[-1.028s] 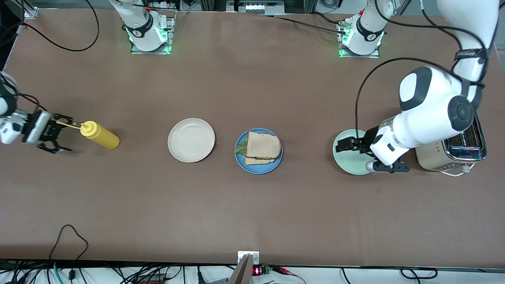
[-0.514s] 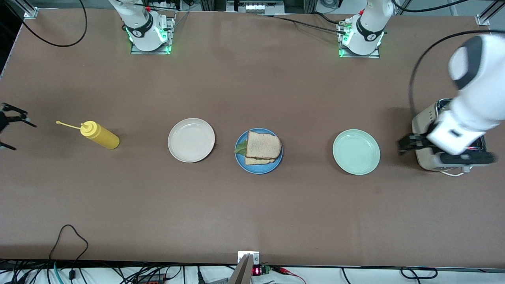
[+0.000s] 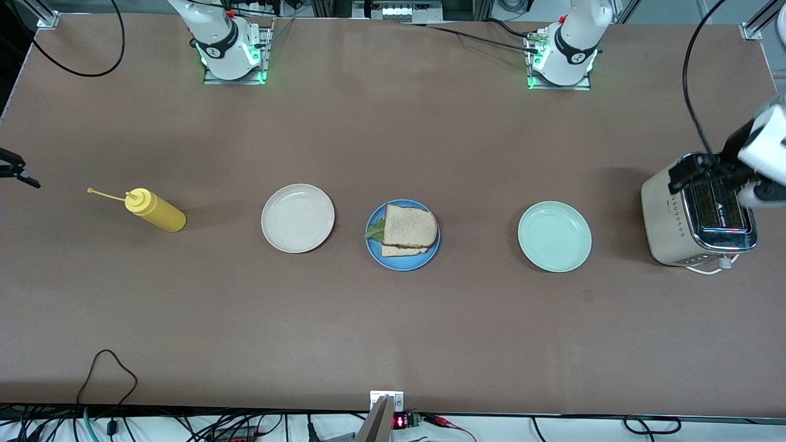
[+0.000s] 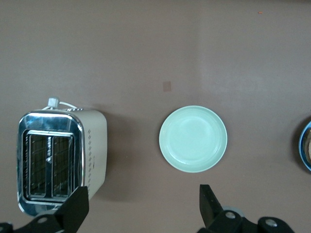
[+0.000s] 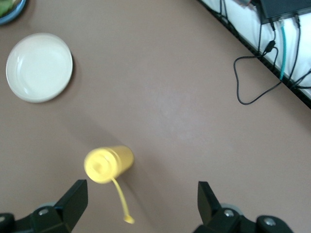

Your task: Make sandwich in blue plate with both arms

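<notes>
The sandwich (image 3: 406, 232) sits assembled on the blue plate (image 3: 402, 262) while the left gripper (image 4: 142, 211) hangs spread and empty over the toaster (image 3: 698, 216), and the right gripper (image 5: 141, 208), equally wide and empty, hangs over the mustard bottle (image 3: 155, 210).

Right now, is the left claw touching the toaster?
Apart. In the left wrist view the left claw hangs open and empty, high above the toaster, with bare table between its fingers.

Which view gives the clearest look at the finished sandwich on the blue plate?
The front view: the sandwich sits whole on the blue plate, lettuce poking out. The left wrist view catches only a sliver of plate and bread at its edge. The right wrist view shows just a plate corner with lettuce.
</notes>
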